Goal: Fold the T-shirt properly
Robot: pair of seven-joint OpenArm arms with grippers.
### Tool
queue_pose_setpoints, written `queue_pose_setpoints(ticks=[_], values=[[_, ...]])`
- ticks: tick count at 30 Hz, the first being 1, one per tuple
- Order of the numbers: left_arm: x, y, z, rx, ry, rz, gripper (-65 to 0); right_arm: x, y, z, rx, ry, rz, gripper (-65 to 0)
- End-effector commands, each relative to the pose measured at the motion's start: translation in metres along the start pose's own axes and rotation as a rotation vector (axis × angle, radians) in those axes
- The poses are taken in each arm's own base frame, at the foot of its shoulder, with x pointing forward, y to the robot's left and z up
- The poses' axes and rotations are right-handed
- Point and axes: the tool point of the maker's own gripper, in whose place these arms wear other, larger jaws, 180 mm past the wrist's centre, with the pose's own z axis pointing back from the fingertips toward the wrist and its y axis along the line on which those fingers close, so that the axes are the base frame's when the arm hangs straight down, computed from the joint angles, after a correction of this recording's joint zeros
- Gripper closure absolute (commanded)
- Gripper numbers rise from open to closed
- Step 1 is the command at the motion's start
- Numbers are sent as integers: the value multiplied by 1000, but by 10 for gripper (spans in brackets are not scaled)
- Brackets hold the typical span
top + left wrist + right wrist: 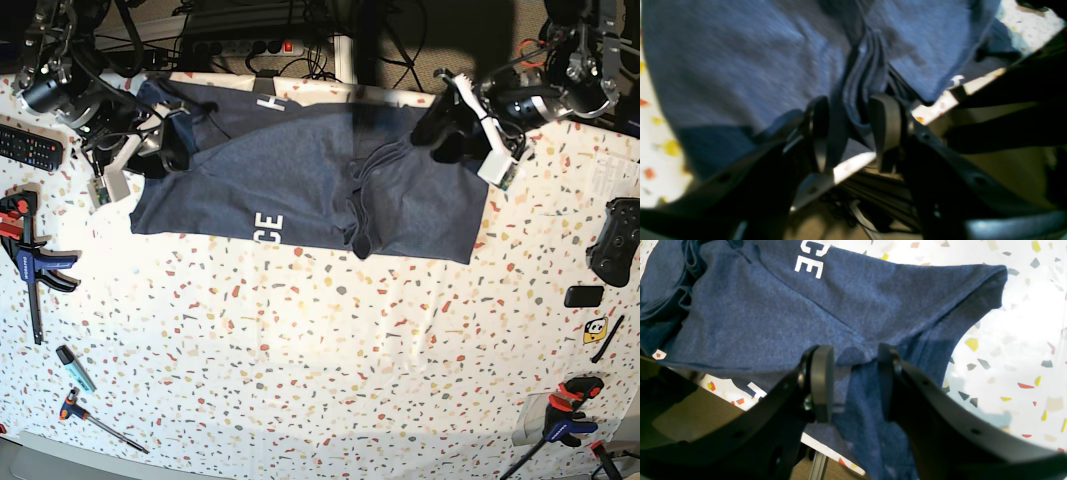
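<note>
Both grippers are hovering over the shirt (300, 190) at the far table (330, 380) edge. The left gripper (848, 130) is open above a bunched wad of layers, the right gripper (855, 380) above a flatter fold. My guess is they will grab opposite ends so they can lift and lay it flat, since the middle is rumpled.

The overhead view is bright and evenly lit, with soft glare on the white speckled terrazzo tabletop (330, 370) toward 6 o'clock. The left wrist view is dim and blurred throughout. The right wrist view is sharper, overexposed toward 3 o'clock, with dark curved corners at 7 and 5 o'clock.
</note>
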Motion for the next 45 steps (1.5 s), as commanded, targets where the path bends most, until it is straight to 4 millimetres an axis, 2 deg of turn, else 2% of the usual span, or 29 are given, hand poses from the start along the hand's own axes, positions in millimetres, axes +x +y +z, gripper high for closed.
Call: queue_pose_setpoints(ticks=[1,5,11,15,22,26,28,32,35,41,45], values=[[17,0,3,-2,-61,-24,-228,9,0,4,6,-24,23,-223],[30,3,4,3,-107,-43,-228,-1,-3,5,0,34,30,-223],[42,11,2,30,-129,-44,-228,2,-10,3,-32,58,55,-237],[38,21,2,83,-96,-75,-228,8,-15,3,-49,49,52,-322],[40,27,3,116,-109,-79,-228,6,-28,8,-84,80,11,-326],[42,27,3,116,-112,-81,-228,-2,-36,11,-90,133,21,-326],[42,27,3,116,-112,-81,-228,-10,-47,11,-107,163,-4,-326],[42,27,3,116,-112,-81,-228,-28,-77,2,-136,222,-83,-326],[42,27,3,115,-112,-80,-228,-31,-94,-8,-135,241,-145,-326],[42,27,3,115,-112,-82,-228,-31,-99,-23,-60,242,-202,-326],[42,27,3,115,-112,-82,-228,-49,-102,-26,-53,279,-249,-326]])
